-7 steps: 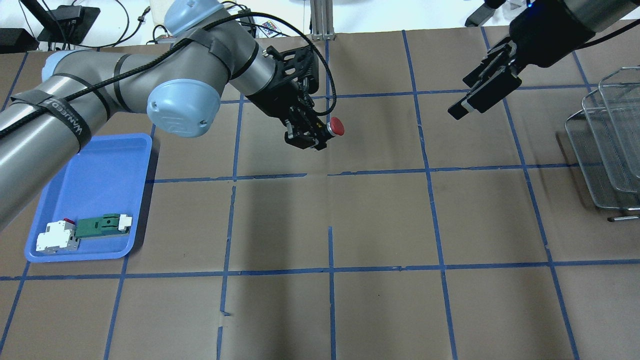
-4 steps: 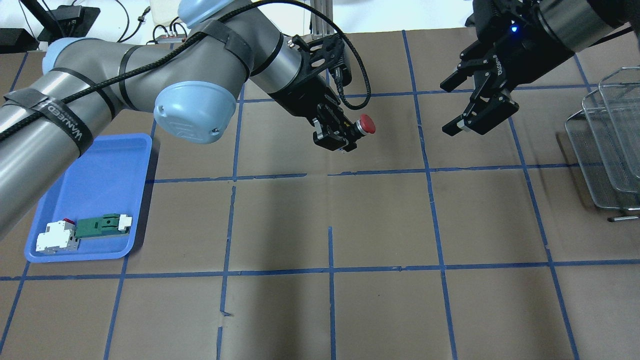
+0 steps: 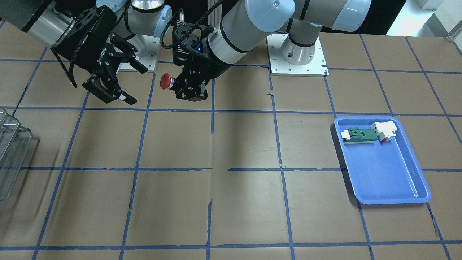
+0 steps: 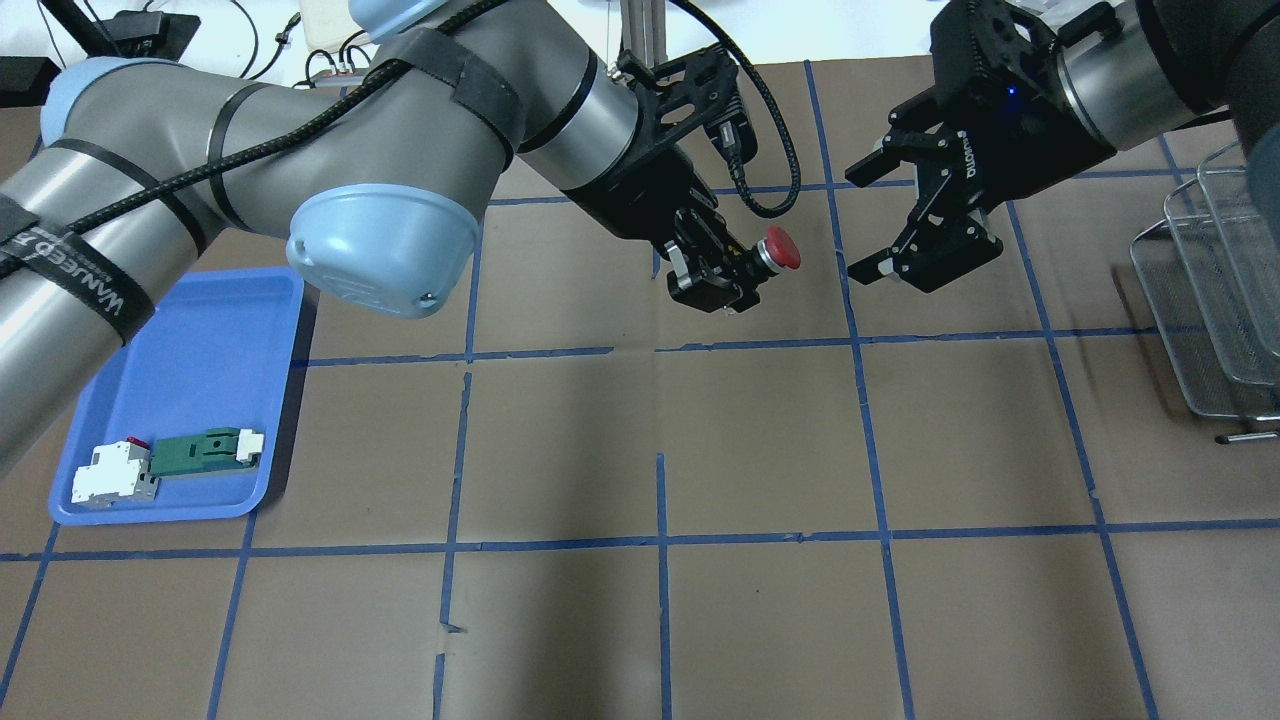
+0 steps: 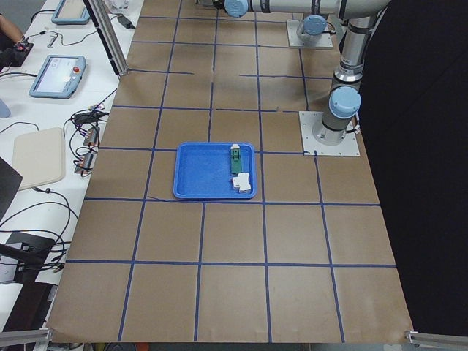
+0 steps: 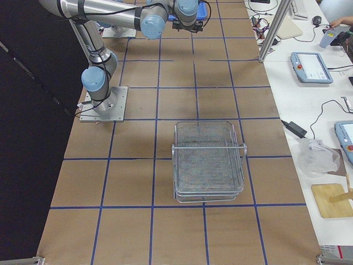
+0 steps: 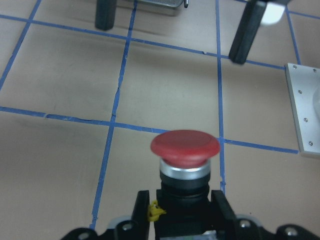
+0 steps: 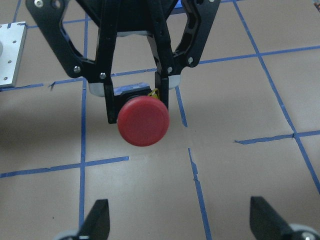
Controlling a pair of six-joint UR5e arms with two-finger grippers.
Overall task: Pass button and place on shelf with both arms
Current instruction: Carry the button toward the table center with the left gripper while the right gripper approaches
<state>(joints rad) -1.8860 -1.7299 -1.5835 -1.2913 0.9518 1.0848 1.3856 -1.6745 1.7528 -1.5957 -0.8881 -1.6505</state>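
The button (image 4: 781, 248), red cap on a black body, is held in the air by my left gripper (image 4: 752, 268), which is shut on its body. The cap points toward my right gripper (image 4: 862, 222). That gripper is open and empty, a short gap from the cap, jaws spread wide facing it. The front view shows the button (image 3: 165, 81), left gripper (image 3: 177, 85) and right gripper (image 3: 136, 85). The right wrist view shows the cap (image 8: 143, 121) ahead. The left wrist view shows it (image 7: 185, 147) close up. The wire shelf (image 4: 1215, 290) stands at the right edge, also visible in the right side view (image 6: 208, 160).
A blue tray (image 4: 200, 330) at the table's left holds a white-and-red block (image 4: 112, 475) and a green-and-white part (image 4: 205, 450). The brown table has a blue tape grid. The arm base plates (image 3: 297, 54) lie at the robot's side.
My left gripper has carried the button to the right. My right gripper has come left and lower, turned to face the cap, and the gap between them has shrunk.
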